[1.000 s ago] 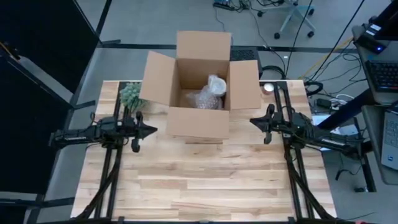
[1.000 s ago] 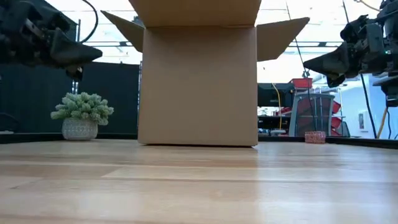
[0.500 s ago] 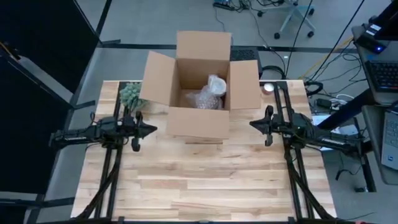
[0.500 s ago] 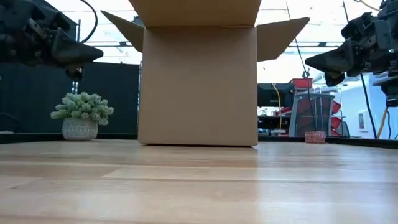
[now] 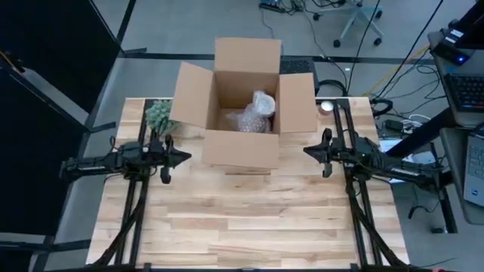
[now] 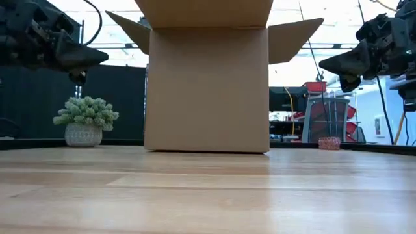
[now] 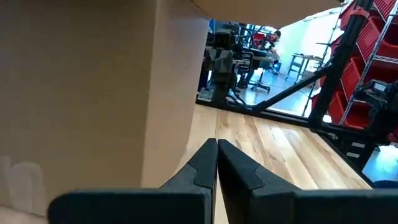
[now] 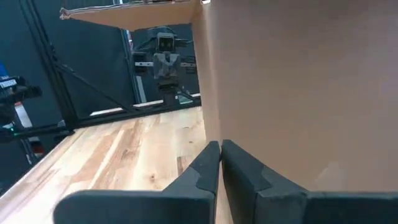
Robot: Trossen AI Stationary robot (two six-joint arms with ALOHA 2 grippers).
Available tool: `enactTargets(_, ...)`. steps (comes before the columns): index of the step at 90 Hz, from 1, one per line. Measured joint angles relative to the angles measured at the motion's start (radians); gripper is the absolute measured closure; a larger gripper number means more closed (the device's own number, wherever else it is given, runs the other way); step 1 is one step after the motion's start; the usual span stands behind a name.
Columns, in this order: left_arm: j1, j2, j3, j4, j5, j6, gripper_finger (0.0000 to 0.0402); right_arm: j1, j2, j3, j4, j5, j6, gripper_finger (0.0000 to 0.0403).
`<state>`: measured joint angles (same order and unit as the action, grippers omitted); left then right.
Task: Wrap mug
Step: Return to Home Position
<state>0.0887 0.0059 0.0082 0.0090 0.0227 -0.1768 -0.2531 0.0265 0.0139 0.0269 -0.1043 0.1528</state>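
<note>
An open cardboard box (image 5: 242,106) stands on the table's far middle, resting on its bottom. Inside it lies a bundle of clear bubble wrap (image 5: 253,113); the mug itself is hidden. My left gripper (image 5: 187,157) hovers shut above the table to the left of the box's near corner, its fingertips (image 7: 217,149) together. My right gripper (image 5: 306,149) hovers shut to the right of the box, fingertips (image 8: 220,149) together. Both hold nothing.
A small potted succulent (image 5: 159,115) stands at the far left beside the box's left flap (image 5: 187,94). A small round object (image 5: 326,106) lies at the far right. The bare wooden tabletop (image 5: 249,219) spreads out on the near side of the box.
</note>
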Motion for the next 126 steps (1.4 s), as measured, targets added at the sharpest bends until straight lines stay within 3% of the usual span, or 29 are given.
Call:
enactTargets(18,0.000,0.000,0.000,0.000,0.000,0.000,0.0402,0.009,0.000,0.000,0.000,0.003,0.000,0.0399)
enactTargets(33,0.000,0.000,0.000,0.000,0.000,0.000,0.0402,0.139,0.003,0.000,0.000,0.020,0.000,0.0399)
enactTargets(68,0.000,0.000,-0.001,0.000,-0.001,0.000,0.0402,0.282,-0.025,0.002,0.012,0.027,0.000,0.0399)
enactTargets(126,0.000,0.000,-0.001,0.000,-0.001,0.000,0.0402,0.290,-0.023,0.001,-0.002,0.027,0.000,0.0399)
